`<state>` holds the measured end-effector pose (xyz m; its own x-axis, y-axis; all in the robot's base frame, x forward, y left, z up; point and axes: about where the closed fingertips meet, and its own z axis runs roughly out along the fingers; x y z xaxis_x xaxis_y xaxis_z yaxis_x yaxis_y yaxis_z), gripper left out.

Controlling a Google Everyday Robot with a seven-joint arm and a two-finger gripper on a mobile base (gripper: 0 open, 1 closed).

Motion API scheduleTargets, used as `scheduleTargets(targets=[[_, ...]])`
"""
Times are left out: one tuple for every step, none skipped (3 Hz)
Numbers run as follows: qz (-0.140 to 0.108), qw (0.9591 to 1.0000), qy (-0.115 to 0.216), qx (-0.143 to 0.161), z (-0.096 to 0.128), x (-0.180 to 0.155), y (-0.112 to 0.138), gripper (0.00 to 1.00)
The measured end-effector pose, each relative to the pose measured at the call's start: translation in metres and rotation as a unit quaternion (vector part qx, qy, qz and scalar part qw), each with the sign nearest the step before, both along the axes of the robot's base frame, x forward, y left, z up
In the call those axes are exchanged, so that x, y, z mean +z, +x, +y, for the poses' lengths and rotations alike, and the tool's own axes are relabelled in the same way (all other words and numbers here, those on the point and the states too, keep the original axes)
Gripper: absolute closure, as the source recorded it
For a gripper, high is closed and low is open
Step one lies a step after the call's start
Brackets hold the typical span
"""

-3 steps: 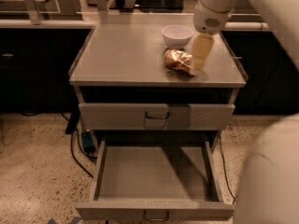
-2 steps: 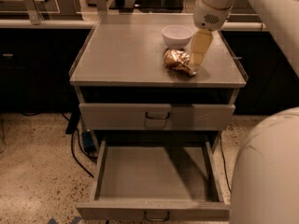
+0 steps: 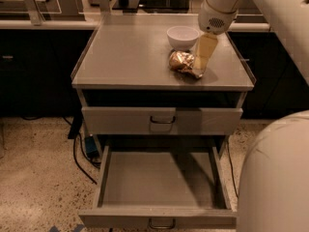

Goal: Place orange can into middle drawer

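The task is at an early stage, judging from how things lie. The orange can (image 3: 181,61) lies on its side on the surface (image 3: 130,57) of the cabinet, right of centre, just in front of the white bowl (image 3: 182,31), and it has not been lifted. The hand (image 3: 199,70) reaches down from the arm at the upper right and comes over the can's right end. Whether it is gripping the can or not cannot be told from here. The middle drawer (image 3: 159,178) is already pulled well out toward the near side, so opening it is done. What is left is to secure the can, carry it forward and down, and release it inside. The drawer's flat grey floor is bare and nothing lies in it. The other drawer (image 3: 203,121) above it is closed, so its contents are hidden. Nothing shows inside the bowl.
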<state>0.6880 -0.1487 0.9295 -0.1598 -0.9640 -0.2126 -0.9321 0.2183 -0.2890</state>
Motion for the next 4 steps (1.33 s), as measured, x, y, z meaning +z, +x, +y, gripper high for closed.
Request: scheduleTargets(targets=[[0.015, 0.9990, 0.042, 0.000, 0.007, -0.024, 0.006, 0.00], [0.015, 0.9990, 0.042, 0.000, 0.007, -0.024, 0.006, 0.00], [0.016, 0.9975, 0.064, -0.025, 0.003, -0.027, 0.010, 0.00], [0.031, 0.9879, 0.138, -0.064, 0.025, -0.051, 0.024, 0.00]])
